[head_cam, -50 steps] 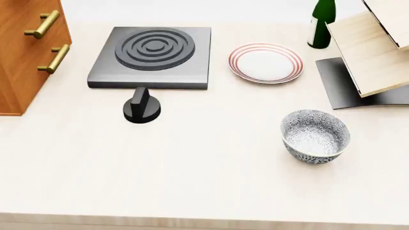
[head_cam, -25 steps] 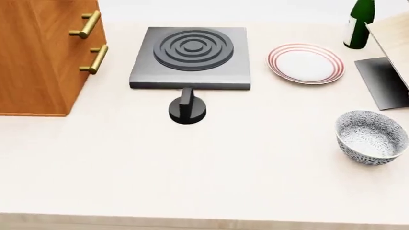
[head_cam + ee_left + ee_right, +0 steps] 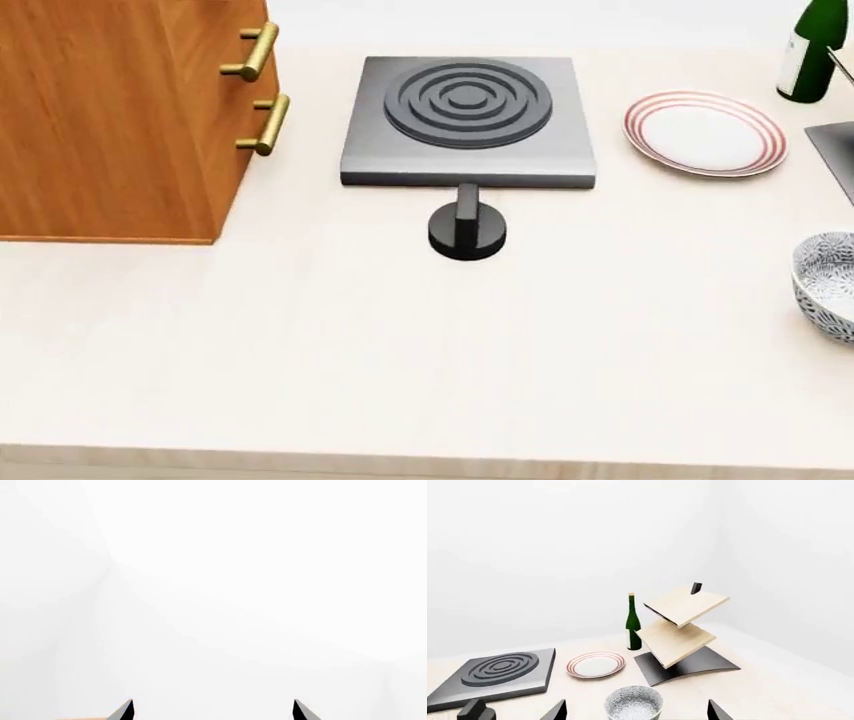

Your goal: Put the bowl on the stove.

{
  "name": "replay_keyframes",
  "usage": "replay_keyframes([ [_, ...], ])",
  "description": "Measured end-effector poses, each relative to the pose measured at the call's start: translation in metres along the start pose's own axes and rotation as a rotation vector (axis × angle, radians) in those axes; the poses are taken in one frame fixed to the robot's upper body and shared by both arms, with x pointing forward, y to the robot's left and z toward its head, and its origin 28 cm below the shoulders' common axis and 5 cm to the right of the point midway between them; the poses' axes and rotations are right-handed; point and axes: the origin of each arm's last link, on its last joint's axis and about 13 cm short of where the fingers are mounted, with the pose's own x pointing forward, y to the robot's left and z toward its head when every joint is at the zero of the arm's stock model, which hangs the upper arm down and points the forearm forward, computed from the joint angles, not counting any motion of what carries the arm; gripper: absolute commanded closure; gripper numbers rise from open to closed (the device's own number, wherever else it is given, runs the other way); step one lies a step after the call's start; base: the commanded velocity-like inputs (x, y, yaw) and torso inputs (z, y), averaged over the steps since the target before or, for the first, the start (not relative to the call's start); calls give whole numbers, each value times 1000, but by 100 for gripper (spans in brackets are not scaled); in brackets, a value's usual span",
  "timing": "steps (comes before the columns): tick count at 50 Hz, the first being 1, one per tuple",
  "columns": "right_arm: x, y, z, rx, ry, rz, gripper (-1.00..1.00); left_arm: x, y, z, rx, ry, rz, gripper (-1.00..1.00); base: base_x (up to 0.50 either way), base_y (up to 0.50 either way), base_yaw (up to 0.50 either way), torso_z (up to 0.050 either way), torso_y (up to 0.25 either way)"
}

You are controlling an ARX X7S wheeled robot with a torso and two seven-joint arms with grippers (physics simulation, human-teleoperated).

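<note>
Right now we see the bowl at the right edge of the head view, cut off by the frame, standing upright on the pale countertop well apart from the stove, off to the stove's right and nearer to us. A black knob sits just in front of the stove, and a white plate with red rings lies beside the stove's right edge. A wooden drawer cabinet with brass handles stands to the stove's left, and a green bottle rises beyond the plate.

From the right wrist view, our right gripper has its fingertips spread apart with nothing between them, and the bowl shows past them. Beyond the bowl we see a tilted wooden shelf rack on a dark base.

Our left gripper also shows its tips set apart, facing blank white.
</note>
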Motion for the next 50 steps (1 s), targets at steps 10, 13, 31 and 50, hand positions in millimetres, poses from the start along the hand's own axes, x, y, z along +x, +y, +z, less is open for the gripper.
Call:
replay_keyframes([
  [10, 0, 1, -2, -17, 11, 17, -100, 0, 0, 0, -1, 1, -1, -100, 27, 0, 0, 0, 0],
  [13, 0, 1, -3, -18, 9, 20, -100, -1, 0, 0, 0, 0, -2, -100, 460, 5, 0, 0, 0],
  [31, -2, 1, -5, -22, 13, 29, -100, 0, 0, -1, -1, 3, -2, -100, 500, 7, 0, 0, 0],
  [50, -2, 1, -7, -35, 24, 32, -100, -1, 0, -2, 0, 8, -3, -100, 500, 7, 0, 0, 1],
])
